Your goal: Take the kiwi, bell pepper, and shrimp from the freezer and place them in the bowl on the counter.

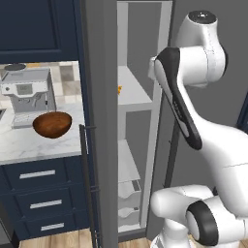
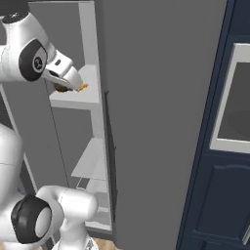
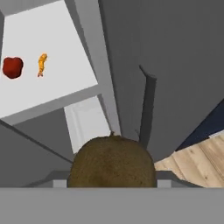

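My gripper is shut on the kiwi, an olive-brown ball held between the two fingertips at the bottom of the hand view. Below it lies a white freezer shelf with the red bell pepper and the small orange shrimp side by side, a little apart. From the right base view, the gripper hangs just off that shelf's front edge, with the shrimp right beside it. The reddish-brown bowl stands on the white marbled counter, left of the open freezer.
The grey freezer door with its dark vertical handle stands between the shelves and the counter. A grey coffee machine sits behind the bowl. Navy drawers are under the counter. Wooden floor shows below.
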